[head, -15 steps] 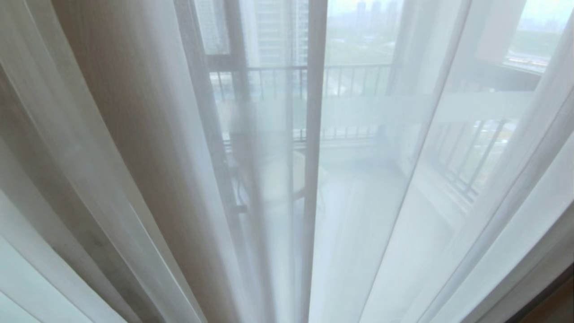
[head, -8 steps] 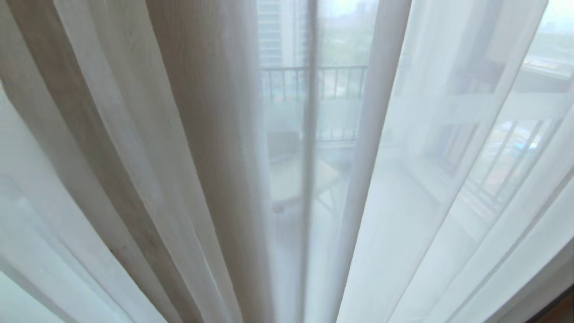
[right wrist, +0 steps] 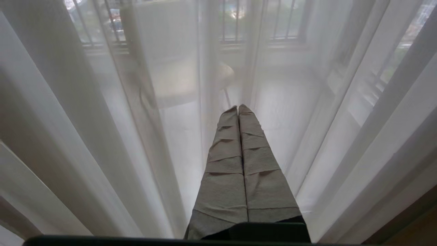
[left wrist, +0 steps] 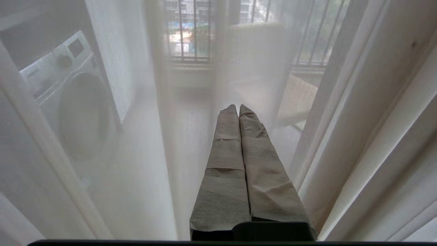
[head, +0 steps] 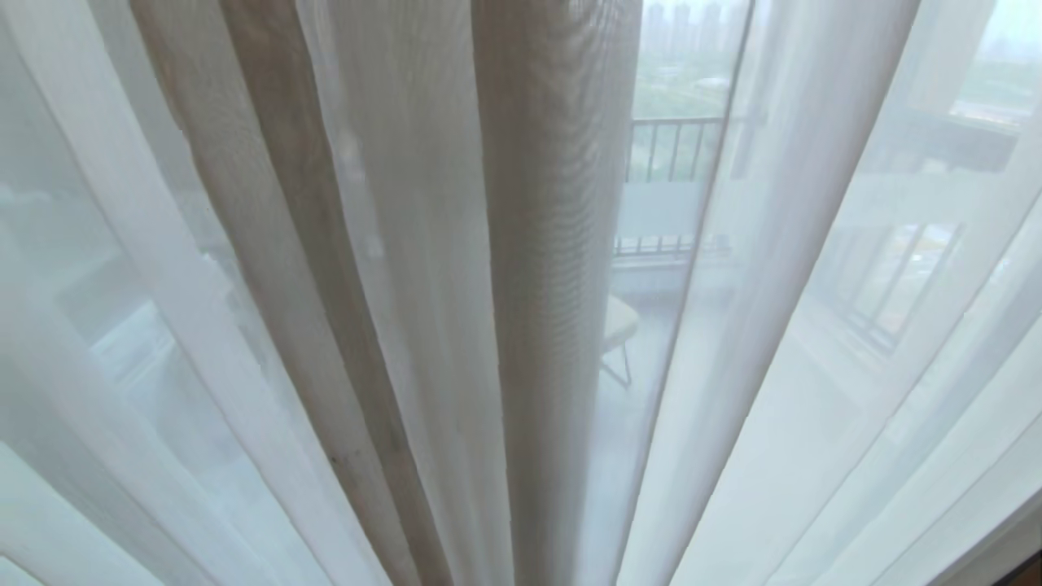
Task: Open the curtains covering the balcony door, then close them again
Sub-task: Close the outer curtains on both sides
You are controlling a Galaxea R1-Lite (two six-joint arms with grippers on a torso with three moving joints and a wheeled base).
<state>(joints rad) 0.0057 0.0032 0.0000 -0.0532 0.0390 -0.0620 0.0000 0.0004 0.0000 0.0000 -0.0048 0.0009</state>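
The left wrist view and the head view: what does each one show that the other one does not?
Only the left wrist view shows the left gripper, its taped fingers shut and holding nothing, and a washing machine behind the sheer layer. Only the head view shows distant towers and a thick beige fold hanging at centre. Both show the curtains drawn across the glass, the balcony railing and a pale chair outside.

No legible text, label, brand, number or sign is found in any view. The washing machine (left wrist: 68,102), seen through the curtains (head: 553,244), shows a control panel, but its markings cannot be read.
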